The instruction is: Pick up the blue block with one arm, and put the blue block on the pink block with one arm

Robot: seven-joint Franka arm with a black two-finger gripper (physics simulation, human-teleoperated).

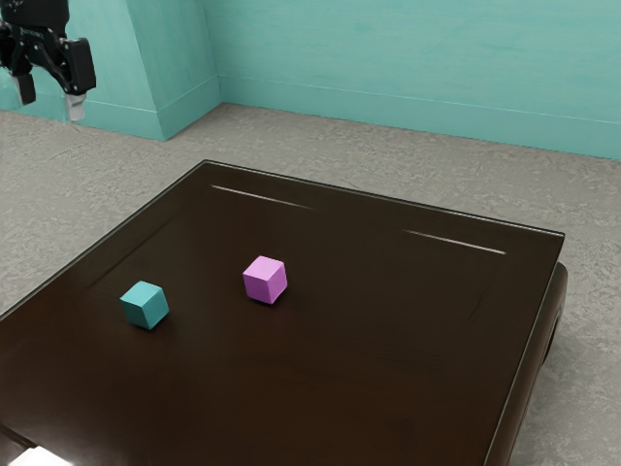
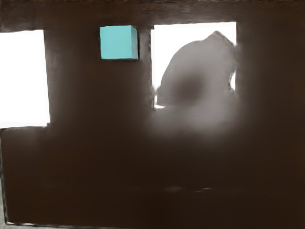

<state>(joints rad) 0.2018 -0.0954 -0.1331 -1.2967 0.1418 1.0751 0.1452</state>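
From where I stand, the gripper (image 1: 50, 97) hangs high, jaws apart, well clear of the blue block (image 1: 145, 304) (about nine o'clock of the pink block (image 1: 265, 280), on the dark table (image 1: 388, 320)), so a skewed descent might nudge it away.

The pink block (image 1: 265, 280) stands by itself on the dark table (image 1: 408, 320), with bare tabletop on every side and open air above it. The only obstacle near it is the blue block (image 1: 145, 304), toward the exterior view's left, with an open gap of tabletop between the two.
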